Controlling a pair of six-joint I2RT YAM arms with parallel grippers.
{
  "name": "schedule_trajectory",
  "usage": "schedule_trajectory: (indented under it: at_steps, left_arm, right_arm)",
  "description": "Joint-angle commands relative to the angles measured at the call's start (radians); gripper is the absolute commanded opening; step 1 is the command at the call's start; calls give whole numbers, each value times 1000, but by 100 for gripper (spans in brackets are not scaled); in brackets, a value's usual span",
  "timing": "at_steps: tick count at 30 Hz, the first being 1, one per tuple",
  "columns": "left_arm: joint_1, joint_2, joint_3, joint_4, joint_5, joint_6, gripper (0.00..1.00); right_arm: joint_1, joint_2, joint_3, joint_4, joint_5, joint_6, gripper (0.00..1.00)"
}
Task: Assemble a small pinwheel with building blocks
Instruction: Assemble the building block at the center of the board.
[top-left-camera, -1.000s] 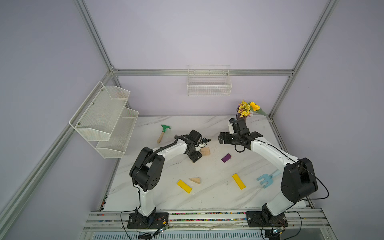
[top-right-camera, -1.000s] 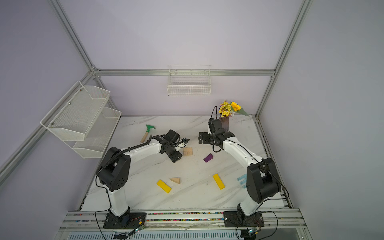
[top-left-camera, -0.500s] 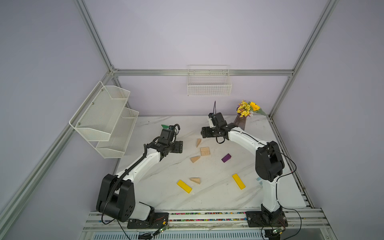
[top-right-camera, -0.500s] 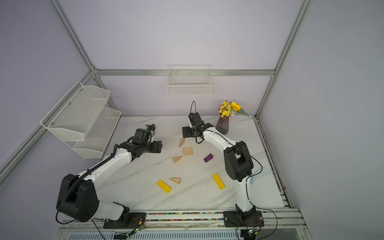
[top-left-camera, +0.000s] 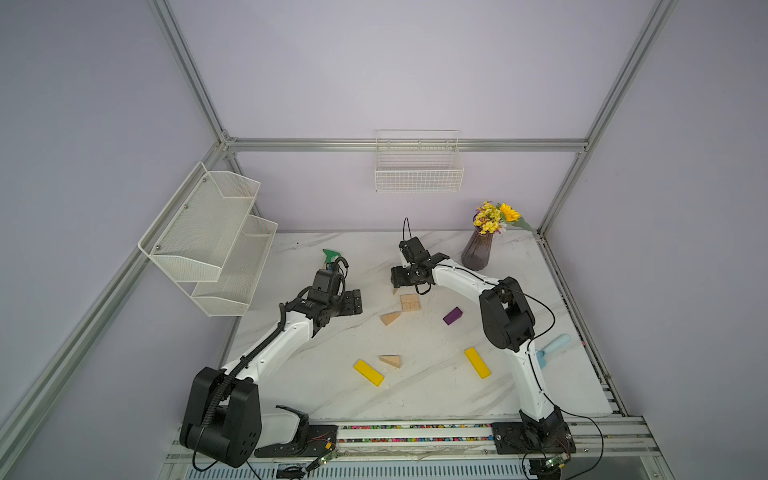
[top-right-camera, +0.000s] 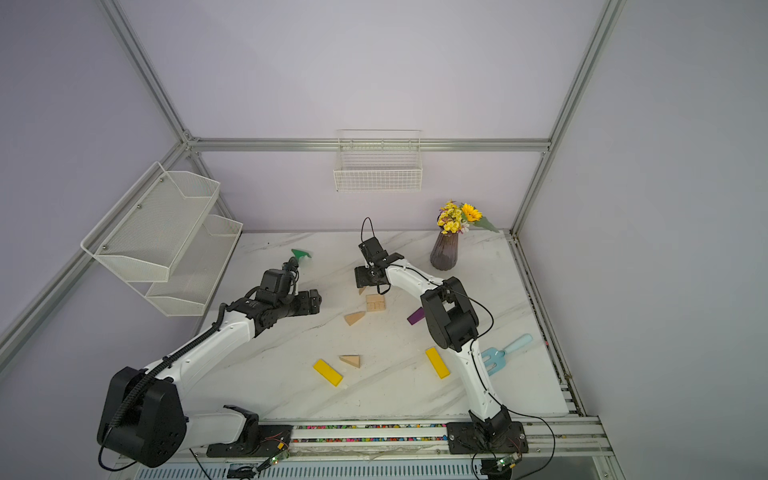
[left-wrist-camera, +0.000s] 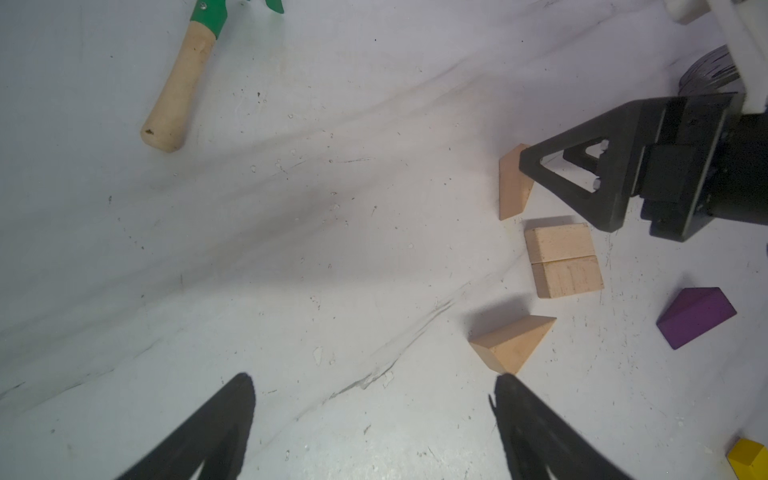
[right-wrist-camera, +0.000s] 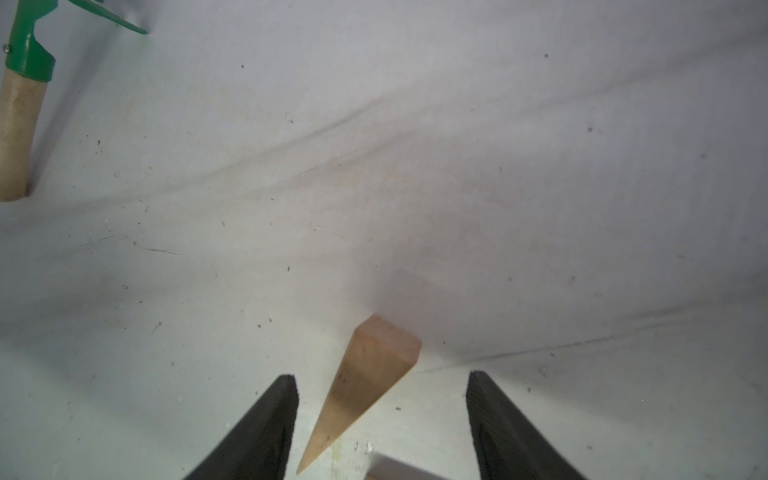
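We find right tool (right-wrist-camera: 380, 374) spread astride the tan wooden wedge (right-wrist-camera: 365, 390), beside the tan square wooden hub (left-wrist-camera: 563, 262) on the surface (left-wrist-camera: 332, 249); left tool (left-wrist-camera: 372, 376) spread, empty. Tapered wedge may squirt out, disturbing hub.

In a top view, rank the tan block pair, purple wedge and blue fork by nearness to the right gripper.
1. The tan block pair, close by the right gripper.
2. The purple wedge, further to its right.
3. The blue fork, far on the right side.
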Motion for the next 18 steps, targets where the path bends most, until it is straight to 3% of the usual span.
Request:
schedule_trajectory:
  at_steps: [1,11,18]
  left_arm:
    - [-2,-12,-2,43,28,-32,92]
    - [-2,9,-13,66,68,-33,93]
    - [-1,12,-41,89,92,-50,95]
  right_arm:
    - [16,48,43,-38,20,1,57]
    - [27,118,108,-65,15,-23,30]
    - [41,162,157,-48,13,-105,21]
